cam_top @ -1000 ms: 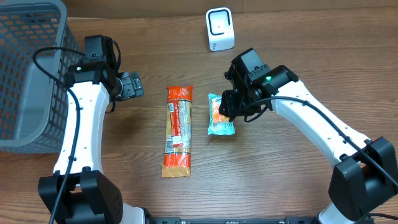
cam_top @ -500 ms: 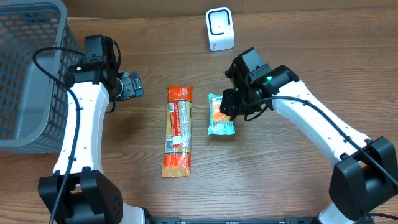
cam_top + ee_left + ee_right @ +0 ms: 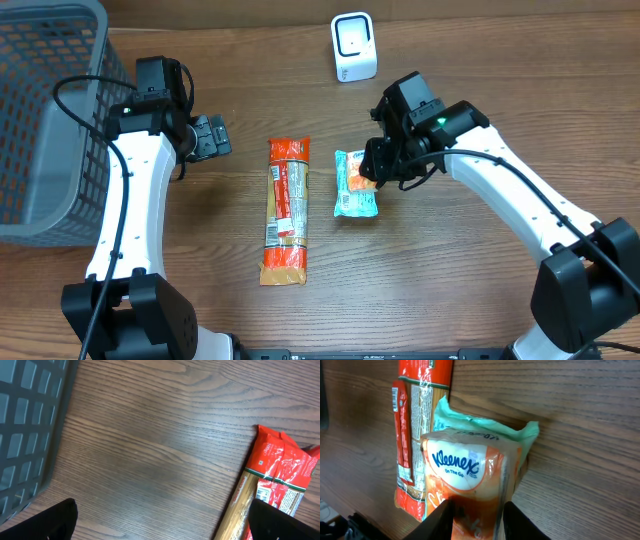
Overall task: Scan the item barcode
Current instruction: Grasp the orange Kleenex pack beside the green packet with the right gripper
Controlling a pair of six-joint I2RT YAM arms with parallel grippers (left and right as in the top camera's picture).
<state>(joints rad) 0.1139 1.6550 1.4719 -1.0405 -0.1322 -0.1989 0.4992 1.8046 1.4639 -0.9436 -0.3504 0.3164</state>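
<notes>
A Kleenex tissue pack point(image 3: 354, 190), orange and white in mint-green wrap, lies at the table's middle. My right gripper point(image 3: 373, 170) is above its far end. In the right wrist view both fingers are part open above the pack point(image 3: 470, 462), so the right gripper point(image 3: 477, 517) is not shut on it. The white barcode scanner point(image 3: 353, 47) stands at the back centre. My left gripper point(image 3: 214, 137) hovers open over bare wood to the left, and in its own view the left gripper point(image 3: 162, 522) has nothing between its fingers.
A long red and clear spaghetti packet point(image 3: 286, 210) lies just left of the tissue pack, and shows in the left wrist view point(image 3: 272, 485). A grey mesh basket point(image 3: 45, 120) fills the back left corner.
The right gripper has narrowed slightly above the tissue pack and shifted slightly to the right. The left arm has not moved.
</notes>
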